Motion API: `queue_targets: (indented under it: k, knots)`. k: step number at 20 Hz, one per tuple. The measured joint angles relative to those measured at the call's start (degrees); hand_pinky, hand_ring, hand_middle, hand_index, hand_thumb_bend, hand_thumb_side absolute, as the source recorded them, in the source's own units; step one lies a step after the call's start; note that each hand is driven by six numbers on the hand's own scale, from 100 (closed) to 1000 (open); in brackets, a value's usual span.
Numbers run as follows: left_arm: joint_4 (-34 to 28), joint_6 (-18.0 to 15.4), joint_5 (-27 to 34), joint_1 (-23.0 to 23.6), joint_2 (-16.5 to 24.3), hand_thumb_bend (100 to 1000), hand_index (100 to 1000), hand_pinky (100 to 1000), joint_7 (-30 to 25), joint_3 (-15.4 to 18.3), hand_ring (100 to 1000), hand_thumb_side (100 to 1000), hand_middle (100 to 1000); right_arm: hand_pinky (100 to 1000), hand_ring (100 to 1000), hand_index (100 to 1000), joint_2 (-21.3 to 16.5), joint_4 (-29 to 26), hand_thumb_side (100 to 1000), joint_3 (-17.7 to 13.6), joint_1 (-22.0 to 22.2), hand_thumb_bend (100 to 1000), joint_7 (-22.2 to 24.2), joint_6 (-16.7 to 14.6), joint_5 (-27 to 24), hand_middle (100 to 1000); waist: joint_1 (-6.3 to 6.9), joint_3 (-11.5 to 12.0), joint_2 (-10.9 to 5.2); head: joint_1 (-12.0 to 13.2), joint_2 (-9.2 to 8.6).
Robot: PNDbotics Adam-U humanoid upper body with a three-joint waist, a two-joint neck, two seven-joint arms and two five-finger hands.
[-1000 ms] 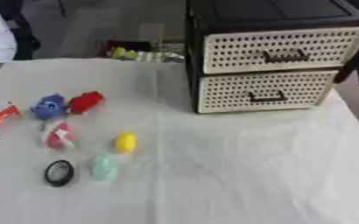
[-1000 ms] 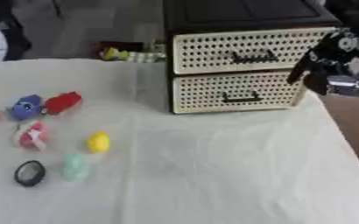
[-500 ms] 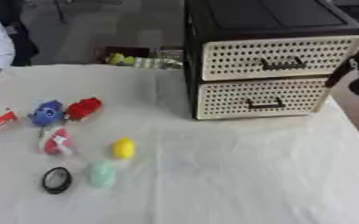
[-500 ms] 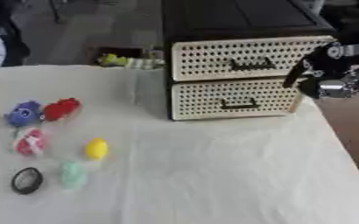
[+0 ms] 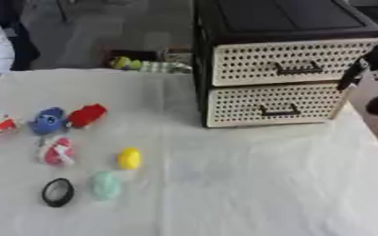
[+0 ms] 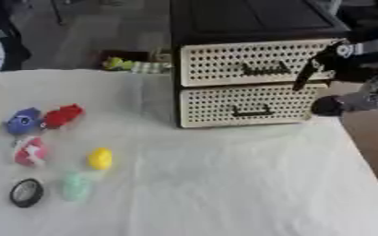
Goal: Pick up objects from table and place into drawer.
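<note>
- Up at the right edge, the right hand (image 6: 331,69) hangs in front of the drawer unit (image 6: 253,83), level with the seam between its two drawers, with dark fingers (image 6: 308,73) pointing down and a little leftward.
- Whether those fingers are curled or straight I cannot tell; they seem to hold nothing, and no contact with the drawer front shows.
- Both drawers look closed. The upper drawer's handle (image 6: 264,70) lies just left of the fingertips and the lower drawer's handle (image 6: 251,111) sits below and to the left; both bars run side to side.
- That is the relation the next move likely turns on: a short reach leftward should bring the fingers to a handle, then a pull toward the robot.
- The right hand is much the nearer to the drawers; the left hand shows only its dark fingertips, at the left edge of the left eye view.
- Well apart, on the white cloth (image 5: 240,184) at the left, lie the objects to be stowed: a blue toy (image 5: 47,120) touching a red toy (image 5: 86,115), a pink-and-white piece (image 5: 56,151), a yellow egg-shaped piece (image 5: 129,158), a pale green piece (image 5: 105,185) and a black ring (image 5: 57,191).
- None is in a drawer yet, so by my reading the task is at its opening step.
</note>
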Motion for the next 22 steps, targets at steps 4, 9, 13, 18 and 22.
queue_targets:
  k: [4, 9, 13, 18, 22]
  knots:
    - [0.00, 0.04, 0.00, 0.00, 0.00, 100, 786, 354, -0.14, -0.04, 588, 870, 602, 100, 100, 817, 1.62, 2.39, 662, 0.62, -2.23, 561, -0.03, 0.22, 0.03, 100, 0.01, 0.00, 0.19, -0.66, 0.00]
    - [0.00, 0.05, 0.00, 0.01, -0.01, 100, 786, 354, -0.20, -0.29, 588, 873, 602, 100, 100, 818, 3.33, 4.56, 559, 0.88, -4.65, 604, 0.03, 0.35, 0.68, 100, 0.03, 0.02, 0.34, -1.60, -0.03]
    - [0.00, 0.06, 0.00, 0.01, -0.03, 100, 786, 353, -0.26, -0.30, 589, 873, 602, 100, 100, 836, 4.81, 6.27, 581, 1.14, -6.50, 609, 0.05, 1.07, 1.56, 100, 0.05, 0.03, 0.60, -2.27, -0.06]
    - [0.00, 0.18, 0.00, 0.01, -0.06, 100, 786, 353, -0.38, -0.31, 589, 874, 603, 100, 100, 838, 6.05, 6.54, 561, 1.24, -7.53, 595, 0.01, 2.79, 2.46, 100, 0.06, 0.12, 0.66, -2.64, -0.07]
    - [0.00, 0.25, 0.00, 0.00, -0.09, 100, 786, 353, -0.45, -0.32, 589, 876, 603, 100, 100, 841, 7.36, 7.31, 564, 1.59, -8.86, 601, 0.00, 4.08, 4.29, 100, 0.06, 0.50, 0.74, -2.72, -0.07]
